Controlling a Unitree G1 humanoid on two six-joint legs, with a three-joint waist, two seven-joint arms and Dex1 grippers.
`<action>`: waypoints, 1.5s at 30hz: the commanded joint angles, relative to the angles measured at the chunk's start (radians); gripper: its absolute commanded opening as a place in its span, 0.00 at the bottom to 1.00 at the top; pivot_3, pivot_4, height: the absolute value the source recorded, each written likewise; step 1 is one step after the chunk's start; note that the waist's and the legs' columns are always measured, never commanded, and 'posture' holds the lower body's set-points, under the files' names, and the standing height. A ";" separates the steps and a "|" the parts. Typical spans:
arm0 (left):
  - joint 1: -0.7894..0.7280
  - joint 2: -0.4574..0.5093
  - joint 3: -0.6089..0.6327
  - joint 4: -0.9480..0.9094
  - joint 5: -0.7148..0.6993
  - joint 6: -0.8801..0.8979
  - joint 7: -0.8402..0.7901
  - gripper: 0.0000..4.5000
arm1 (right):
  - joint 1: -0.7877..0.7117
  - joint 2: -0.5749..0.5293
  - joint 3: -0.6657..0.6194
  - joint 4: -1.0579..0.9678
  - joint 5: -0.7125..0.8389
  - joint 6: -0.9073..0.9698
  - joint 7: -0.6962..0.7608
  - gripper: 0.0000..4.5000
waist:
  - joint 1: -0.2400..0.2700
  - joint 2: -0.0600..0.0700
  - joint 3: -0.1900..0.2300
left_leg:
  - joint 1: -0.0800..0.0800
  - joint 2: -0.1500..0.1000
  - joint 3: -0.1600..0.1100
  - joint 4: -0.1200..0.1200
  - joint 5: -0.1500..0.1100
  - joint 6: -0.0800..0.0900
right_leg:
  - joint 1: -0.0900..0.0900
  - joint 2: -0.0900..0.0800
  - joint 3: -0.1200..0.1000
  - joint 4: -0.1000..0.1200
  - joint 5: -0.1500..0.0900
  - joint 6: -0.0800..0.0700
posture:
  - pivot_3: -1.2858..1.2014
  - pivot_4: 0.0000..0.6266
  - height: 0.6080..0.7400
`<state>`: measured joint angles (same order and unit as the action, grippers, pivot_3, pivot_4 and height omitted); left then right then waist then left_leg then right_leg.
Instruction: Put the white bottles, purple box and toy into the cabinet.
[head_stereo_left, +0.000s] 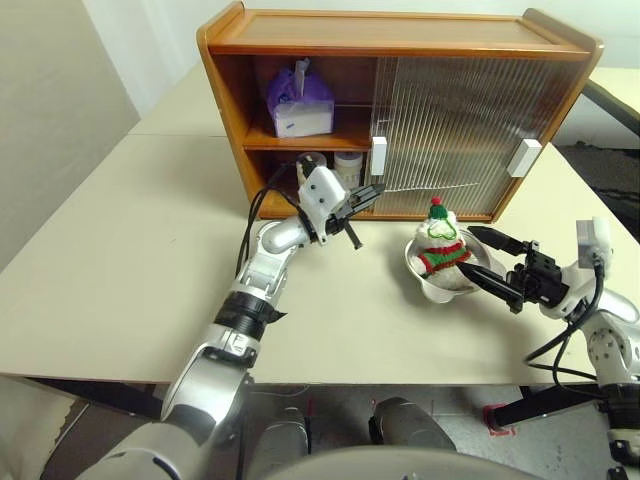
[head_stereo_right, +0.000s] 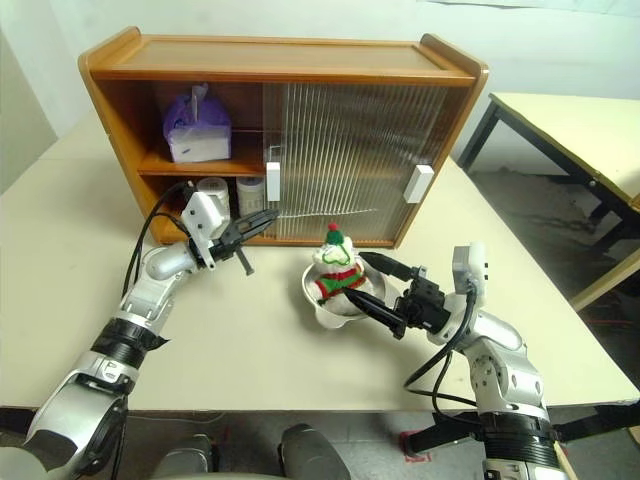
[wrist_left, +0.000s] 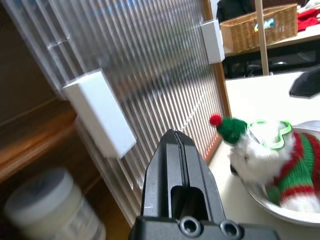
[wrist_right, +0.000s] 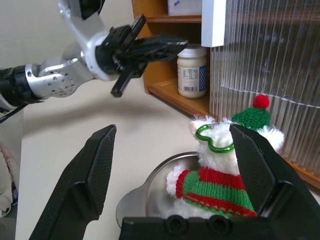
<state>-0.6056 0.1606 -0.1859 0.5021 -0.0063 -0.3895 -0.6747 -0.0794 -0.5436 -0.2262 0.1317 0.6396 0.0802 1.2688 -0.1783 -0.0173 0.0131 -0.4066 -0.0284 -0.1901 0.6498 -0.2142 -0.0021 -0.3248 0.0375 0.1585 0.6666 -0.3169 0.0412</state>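
Observation:
The cabinet (head_stereo_left: 400, 45) stands at the back of the table, its left side open. The purple box (head_stereo_left: 298, 100) sits on the upper shelf. Two white bottles (head_stereo_right: 213, 190) (head_stereo_right: 250, 195) stand on the lower shelf. My left gripper (head_stereo_left: 372, 191) is shut and empty. It hovers in front of the lower shelf, just below a door handle (head_stereo_left: 378, 155). The toy (head_stereo_left: 440, 245) lies in a steel dish (head_stereo_left: 412, 258) on the table. From the right, my right gripper (head_stereo_left: 468, 250) is open, its spread fingers either side of the toy and apart from it.
Ribbed sliding doors (head_stereo_left: 450, 130) cover the cabinet's middle and right, with a second handle (head_stereo_left: 524, 157). The table's front edge runs close below the dish. Another table (head_stereo_right: 560, 120) stands off to the right. A wicker basket (wrist_left: 260, 25) sits beyond the cabinet.

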 joint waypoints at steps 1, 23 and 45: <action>-0.059 -0.026 -0.024 0.086 0.033 -0.024 0.017 0.01 | 0.005 0.002 -0.013 0.005 0.005 0.000 -0.001 1.00 | -0.001 0.000 0.000 | 0.000 0.000 0.000 0.000 0.000 0.000 | 0.000 0.000 0.000 0.000 0.000 0.000 | 0.40 0.00 1.00; -0.272 -0.067 -0.021 0.374 0.156 0.028 0.257 0.01 | 0.025 0.025 0.009 -0.011 -0.012 -0.004 -0.014 1.00 | -0.059 0.000 0.000 | -0.001 -0.001 0.000 0.009 -0.004 0.006 | 0.005 0.001 0.000 -0.001 -0.003 0.008 | 0.39 0.00 1.00; -0.177 0.015 0.020 0.284 0.165 0.047 0.386 0.01 | 0.035 0.036 0.026 -0.005 -0.028 -0.008 0.002 1.00 | -0.077 0.000 0.001 | 0.004 -0.001 0.002 0.009 -0.003 0.005 | 0.009 0.001 0.000 -0.001 -0.002 0.007 | 0.40 0.00 1.00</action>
<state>-0.7978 0.1440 -0.2126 0.7841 0.1626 -0.3618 -0.3254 -0.0503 -0.5105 -0.2122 0.1258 0.6184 0.0781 1.2622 -0.2555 -0.0176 0.0144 -0.4020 -0.0298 -0.1883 0.6591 -0.2171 0.0025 -0.3158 0.0381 0.1588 0.6660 -0.3186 0.0477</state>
